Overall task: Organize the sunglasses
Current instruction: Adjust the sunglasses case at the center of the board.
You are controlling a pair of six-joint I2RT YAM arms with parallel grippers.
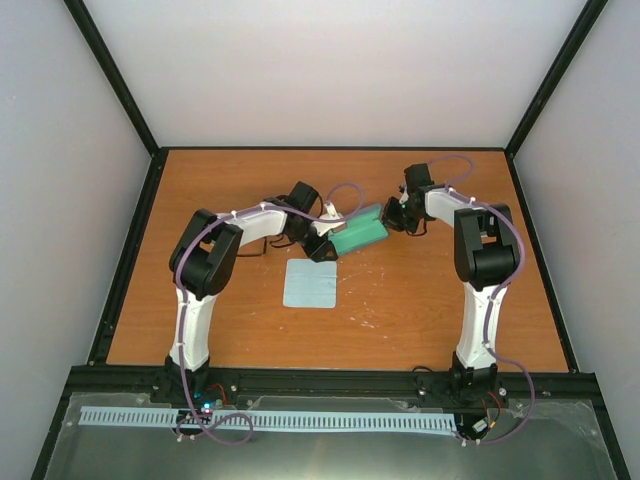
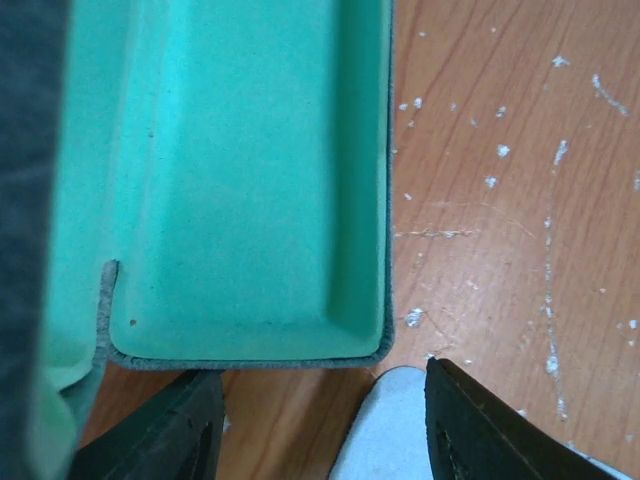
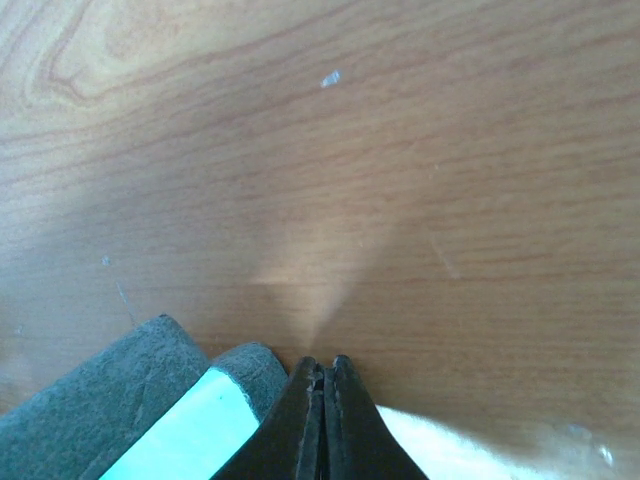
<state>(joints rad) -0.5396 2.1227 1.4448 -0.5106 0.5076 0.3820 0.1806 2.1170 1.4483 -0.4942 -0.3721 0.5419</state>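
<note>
Green-lined, grey-blue case [image 1: 358, 235] is lying open on the wooden table [image 1: 420, 300], its tray showing only bare lining in the left wrist view. Sunglasses: no view is showing them clearly, so neither their look nor their place relative to either gripper can be told. Left gripper [image 2: 318, 372] is hovering at one short end of the case, jaws standing well apart, nothing between them, over bare wood and a corner of the light-blue cloth [image 1: 310, 283]. Right gripper [image 3: 322, 366] is sitting at the case's opposite end, just beside its edge, jaws pressed together and gripping nothing visible; whether it is touching the case cannot be told.
</note>
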